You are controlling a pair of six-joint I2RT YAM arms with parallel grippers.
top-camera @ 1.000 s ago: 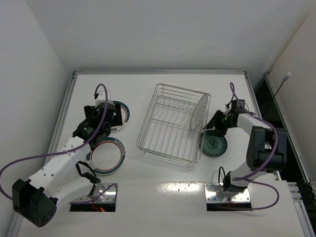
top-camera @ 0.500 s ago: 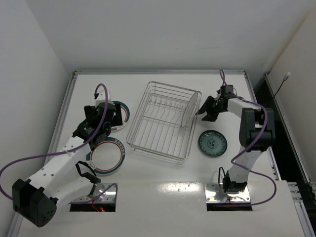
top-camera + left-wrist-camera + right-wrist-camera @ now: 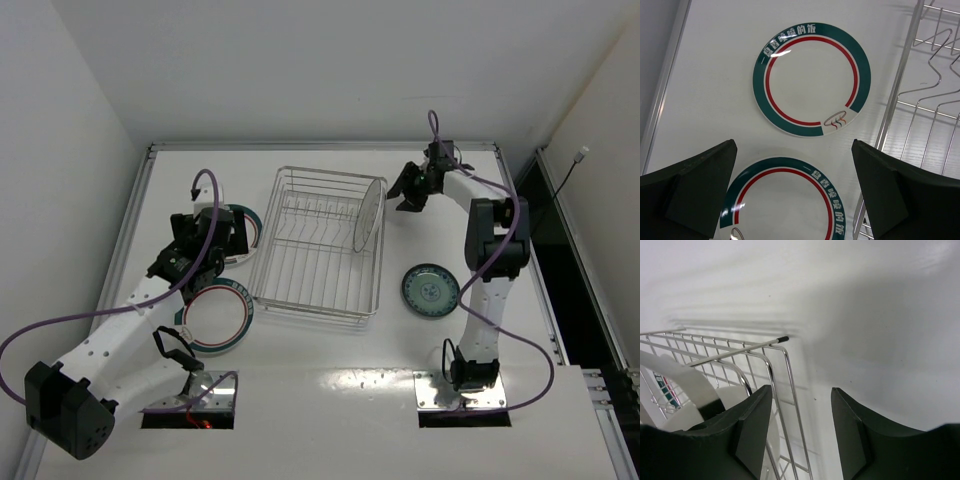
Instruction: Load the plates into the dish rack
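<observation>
White table (image 3: 200, 170), metal-edged, between plain white walls (image 3: 300, 70): at left, the left gripper (image 3: 793, 145) hangs with jaws spread wide and empty above two green-rimmed plates lying flat, the far plate (image 3: 812, 80) and the near plate (image 3: 785, 205). At centre, the dish rack (image 3: 315, 270) holds one white plate (image 3: 368, 215) upright at its right end, and the teal plate (image 3: 431, 290) lies flat on the table just right of it. Since a second earlier the rack has slid left and squared up, while the right gripper (image 3: 799, 392), jaws half apart on nothing, has moved from the teal plate to the rack's far right corner.
</observation>
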